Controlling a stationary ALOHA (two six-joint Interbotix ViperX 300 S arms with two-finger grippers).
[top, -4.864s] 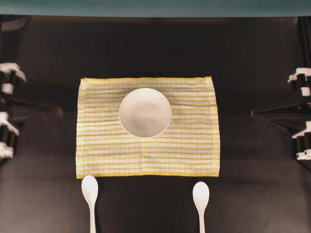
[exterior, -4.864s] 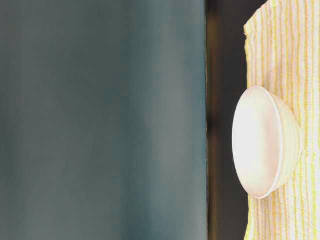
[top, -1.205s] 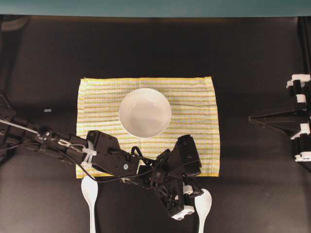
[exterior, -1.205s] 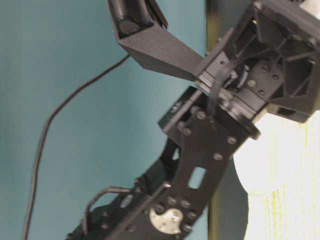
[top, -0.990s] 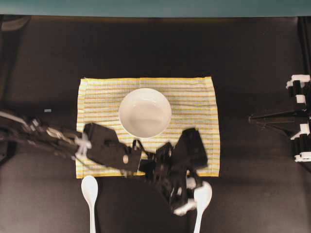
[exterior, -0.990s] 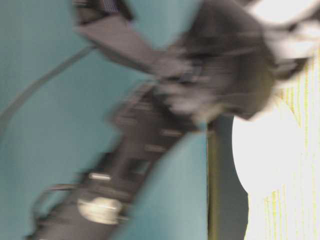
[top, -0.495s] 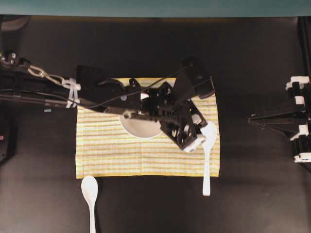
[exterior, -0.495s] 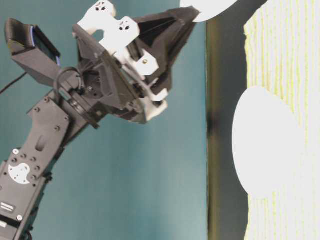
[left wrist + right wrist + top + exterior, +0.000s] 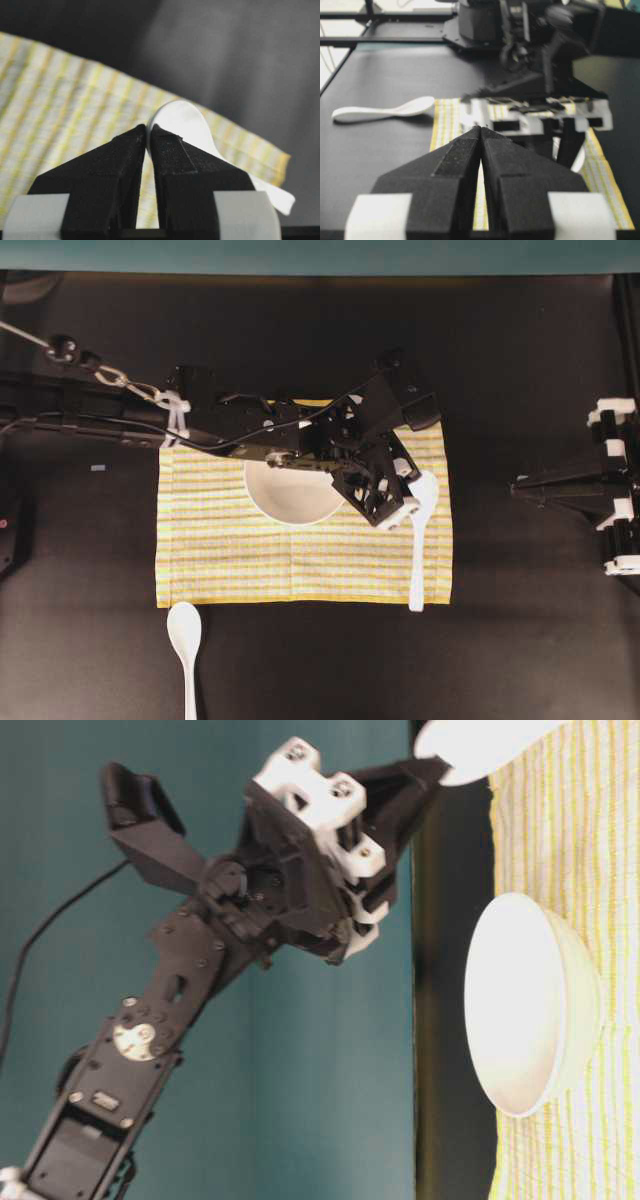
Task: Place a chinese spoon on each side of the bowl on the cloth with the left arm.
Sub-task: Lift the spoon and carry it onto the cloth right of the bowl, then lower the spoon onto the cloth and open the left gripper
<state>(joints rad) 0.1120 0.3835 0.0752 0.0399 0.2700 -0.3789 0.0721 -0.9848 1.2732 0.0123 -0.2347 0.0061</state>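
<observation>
While gripped, spoon (image 9: 420, 530) handle points toward, seemingly, cloth's (image 9: 230, 560) near edge.

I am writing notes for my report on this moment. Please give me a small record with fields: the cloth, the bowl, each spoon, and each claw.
cloth: striped yellow cloth, flat on the dark table
bowl: white bowl on the cloth, partly under the left arm
held spoon: white spoon pinched at its bowl end, to the right of the bowl in the overhead view, handle end just past the cloth's near edge
other spoon: second spoon on the table, off the cloth's near left corner
left claw: left claw shut on the held spoon
right claw: right claw shut, holding nothing
</observation>
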